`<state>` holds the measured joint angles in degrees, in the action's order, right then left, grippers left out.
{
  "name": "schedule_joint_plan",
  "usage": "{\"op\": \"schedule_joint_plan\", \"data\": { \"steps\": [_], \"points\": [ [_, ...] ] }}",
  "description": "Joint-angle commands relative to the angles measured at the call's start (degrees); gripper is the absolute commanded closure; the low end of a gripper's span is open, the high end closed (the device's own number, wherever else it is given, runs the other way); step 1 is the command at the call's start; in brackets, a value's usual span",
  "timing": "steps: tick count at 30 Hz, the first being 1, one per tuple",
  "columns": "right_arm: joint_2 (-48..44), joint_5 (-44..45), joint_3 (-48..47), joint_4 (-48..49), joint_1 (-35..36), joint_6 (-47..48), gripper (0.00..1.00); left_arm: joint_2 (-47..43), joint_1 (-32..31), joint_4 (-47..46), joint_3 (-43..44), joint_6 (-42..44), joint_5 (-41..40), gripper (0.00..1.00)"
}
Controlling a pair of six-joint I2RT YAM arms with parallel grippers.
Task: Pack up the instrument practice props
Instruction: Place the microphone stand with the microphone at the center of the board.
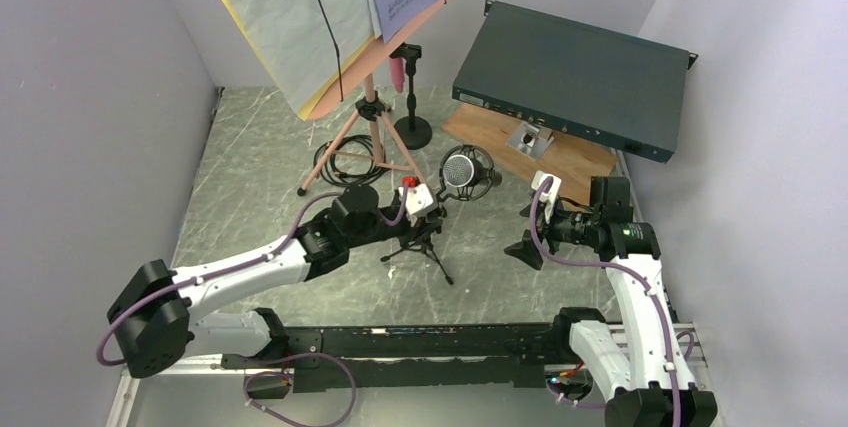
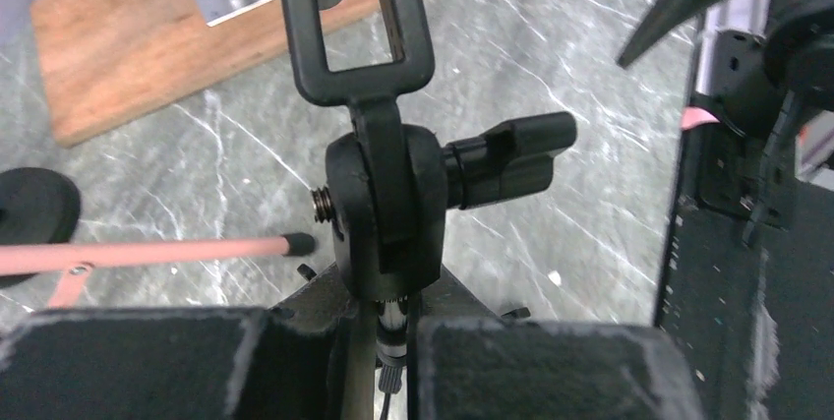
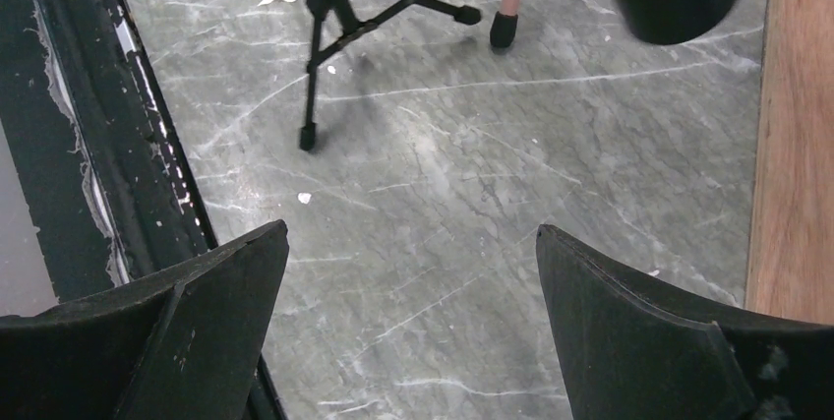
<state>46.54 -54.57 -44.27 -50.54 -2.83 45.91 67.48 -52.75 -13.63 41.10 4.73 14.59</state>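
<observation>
Nearest, the right jaws stand spread wide over the grey-veined stone worktop (image 3: 443, 174). The left jaws pinch the thin stem of a small black tripod mic stand (image 2: 384, 194), mid-worktop, under its plastic knuckle and thumb-screw; a silver mesh microphone (image 1: 462, 169) tops it. Behind, a pink music stand (image 1: 335, 102) carries white and yellow pages (image 1: 290, 17), cut off above, their printed staves too small to read. A pink microphone (image 1: 398, 71) is half hidden beneath. Far right, a flat teal metal box (image 1: 575, 77) overlaps a wooden board (image 1: 480, 127)

Probably a lab booth: plain grey walls (image 1: 80, 97) enclose a marbled tabletop (image 1: 250, 202).
</observation>
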Motion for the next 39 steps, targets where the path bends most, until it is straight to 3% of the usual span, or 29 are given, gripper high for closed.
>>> {"op": "schedule_joint_plan", "data": {
  "steps": [1, 8, 14, 23, 26, 30, 34, 39],
  "points": [
    [-0.84, -2.56, 0.21, -0.34, -0.42, 1.90, 0.00, 2.80, -0.17, -18.57, 1.17, 1.08, -4.13, 1.00],
    [-0.82, -2.61, 0.24, -0.34, -0.60, 1.90, 0.00, 7.40, -0.41, -24.74, -2.25, -2.97, -5.80, 1.00],
    [-0.77, -2.65, 0.24, -0.36, -0.69, 1.90, 0.00, 7.24, -0.37, -23.08, -4.40, -4.38, -6.00, 0.82],
    [-0.78, -2.73, 0.24, -0.35, -0.94, 1.90, 0.00, 3.17, -0.42, -19.14, -7.70, -8.98, -6.22, 0.69],
    [-0.76, -2.74, 0.24, -0.42, -1.03, 1.98, 0.00, 1.15, -0.42, -16.77, -7.89, -10.77, -8.13, 0.58],
    [-0.93, -2.74, 0.24, -0.44, -1.21, 2.05, 0.00, -4.21, -0.35, -9.23, -7.09, -13.16, -9.69, 0.34],
    [-0.97, -2.74, 0.24, -0.46, -1.21, 2.08, 0.00, -11.37, -0.40, -2.52, -6.91, -15.72, -8.72, 0.01],
    [-1.01, -2.90, 0.45, -0.45, -1.21, 2.34, 0.00, -18.67, -0.42, 3.72, -4.62, -17.36, -5.24, 0.00]
  ]
}}
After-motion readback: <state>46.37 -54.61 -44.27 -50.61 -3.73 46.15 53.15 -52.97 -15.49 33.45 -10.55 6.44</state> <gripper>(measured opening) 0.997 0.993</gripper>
